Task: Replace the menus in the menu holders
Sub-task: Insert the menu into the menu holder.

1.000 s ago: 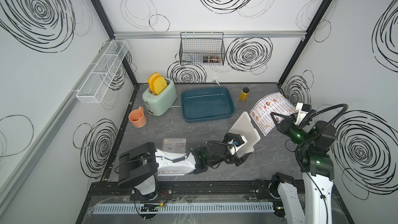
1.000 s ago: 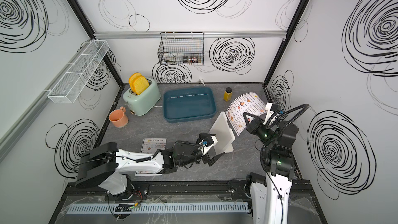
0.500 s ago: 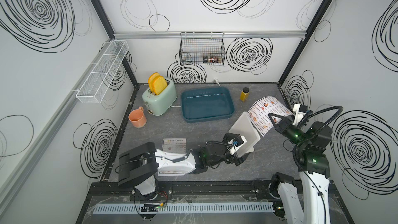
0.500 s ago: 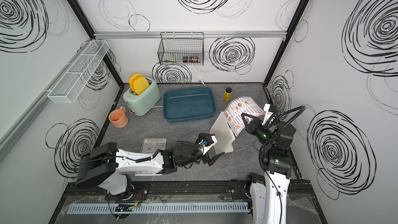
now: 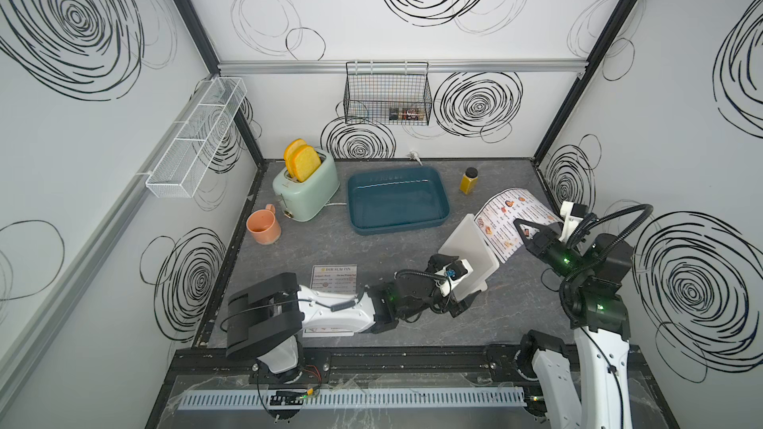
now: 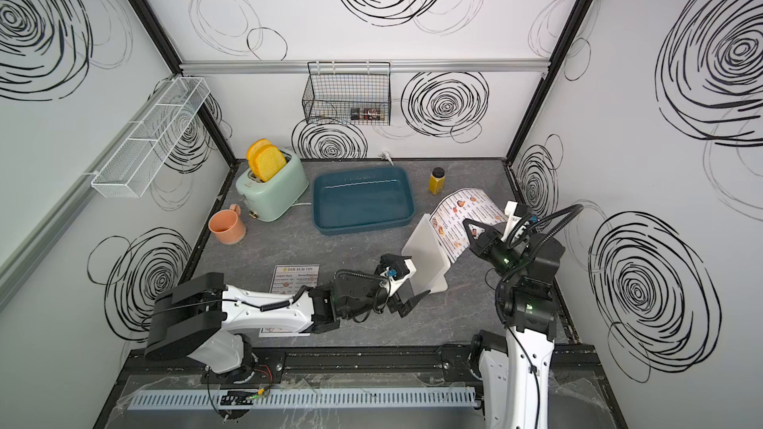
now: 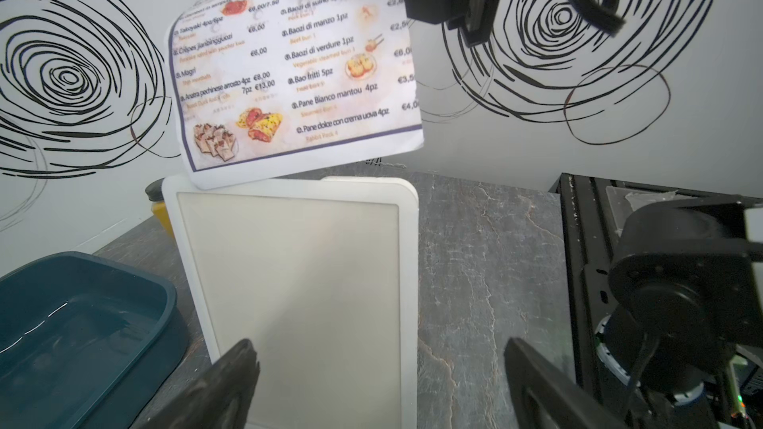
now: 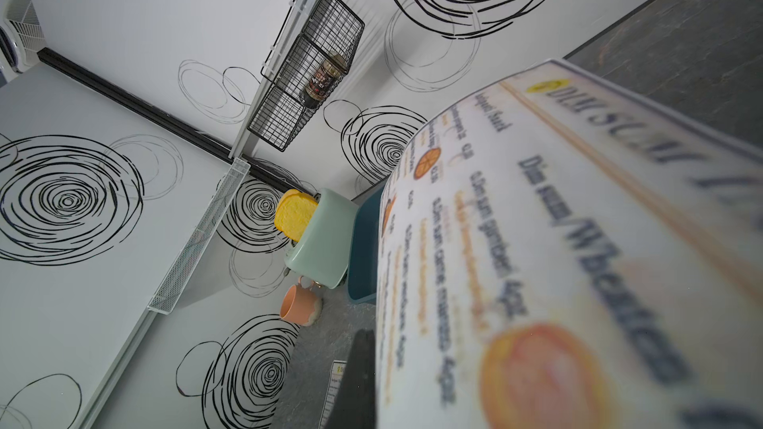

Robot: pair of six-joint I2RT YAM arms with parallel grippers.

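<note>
- Overhead, a grey tabletop [image 5: 330, 249] sits inside a white booth with black scribbled swirls on its walls.
- The right pincer [image 5: 526, 228] is raised above the table and clamped shut on the upper part of a "DIM SUM INN" menu [image 5: 503, 216]. The sheet bows and hangs down from it.
- The white menu holder [image 5: 468, 249] leans upright just beside and below the right pincer, its front pane showing plain white.
- In the left wrist view, the held menu's lower corner overlaps the holder's top edge. Whether it has entered the slot cannot be told.
- The left pincer [image 5: 454, 282] is held above the table with its jaws spread wide, gripping nothing.
- The holder stands directly ahead of the left pincer. One of the pincer's fingers [image 7: 237, 369] crosses the holder's lower edge and the other is off to its side. Contact cannot be told.
- A second menu [image 5: 335, 278] lies flat on the table behind the left pincer, partly under the left arm [image 5: 330, 311].
- Off to the left of the left pincer sits a dark blue tray [image 5: 396, 222].
- A mint toaster [image 5: 309, 196] holding two toast slices and an orange mug [image 5: 264, 228] stand well apart from both pincers.
- A yellow bottle [image 5: 470, 181] stands beyond the right pincer, near the back wall.
</note>
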